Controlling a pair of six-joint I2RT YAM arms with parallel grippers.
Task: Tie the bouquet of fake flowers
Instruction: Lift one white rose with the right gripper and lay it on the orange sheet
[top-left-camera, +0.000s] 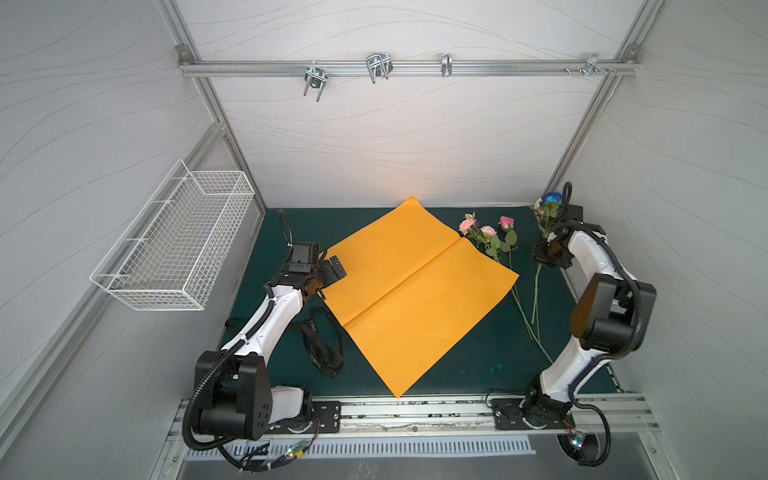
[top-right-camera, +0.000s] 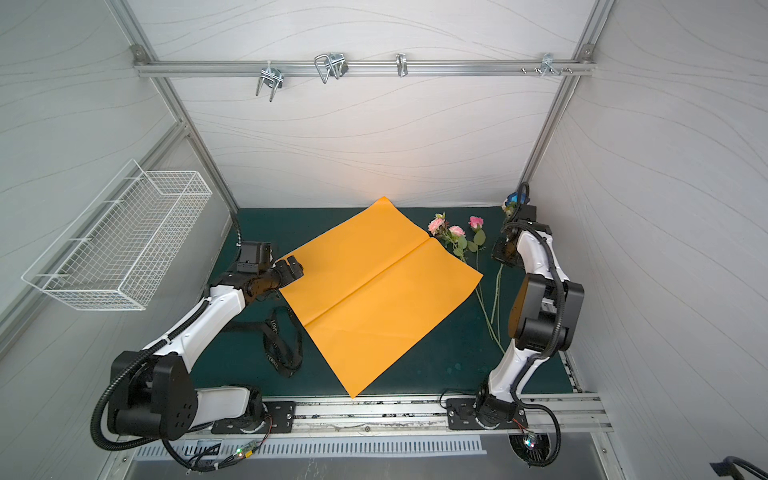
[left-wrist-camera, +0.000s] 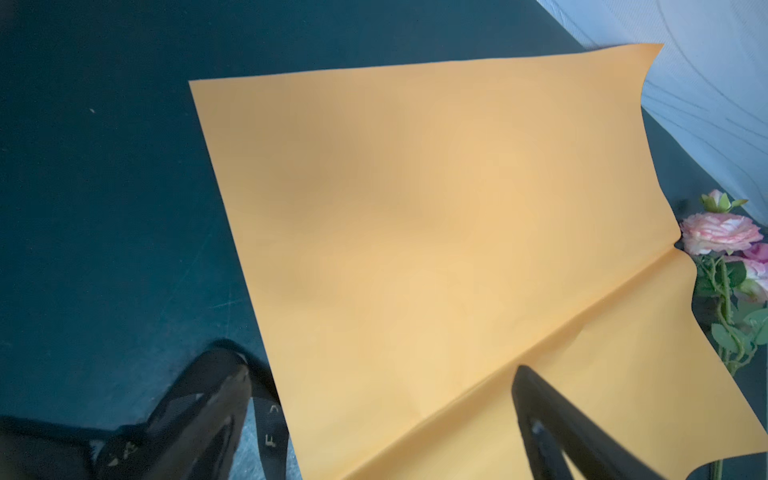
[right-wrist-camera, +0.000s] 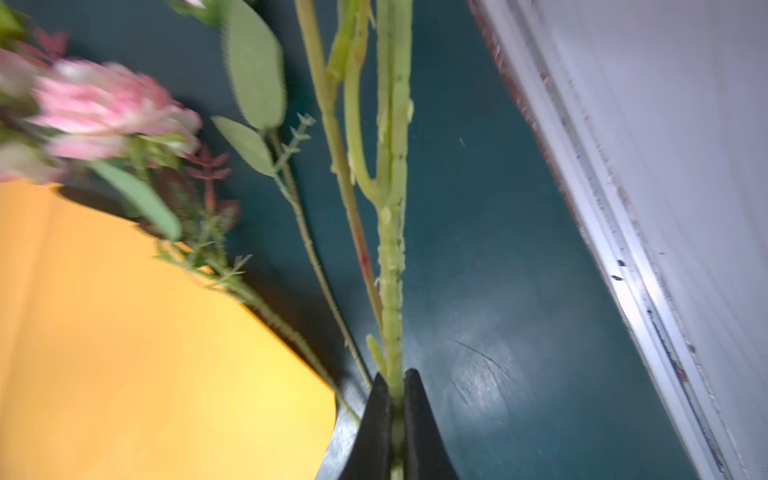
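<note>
The white-and-black left robot arm (top-left-camera: 270, 320) stretches forward from its near base with the wrist turned inward. Its black parallel left gripper (top-left-camera: 335, 267) hangs low, jaws spread wide. The matching white-and-black right robot arm (top-left-camera: 582, 257) folds at a raised elbow, and its black right gripper (right-wrist-camera: 397, 395) pinches a thin green plastic stem (right-wrist-camera: 392, 266).

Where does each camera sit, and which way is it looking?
Both top views: high overhead, looking down on green mat, orange paper, pink flowers; left arm and right arm show whole.
Left wrist: on the left arm, facing across the paper toward the flowers; open left tool shows.
Right wrist: on the right arm, facing along the green stem its shut right tool grips.
Shared: all show paper and pink flowers.
</note>
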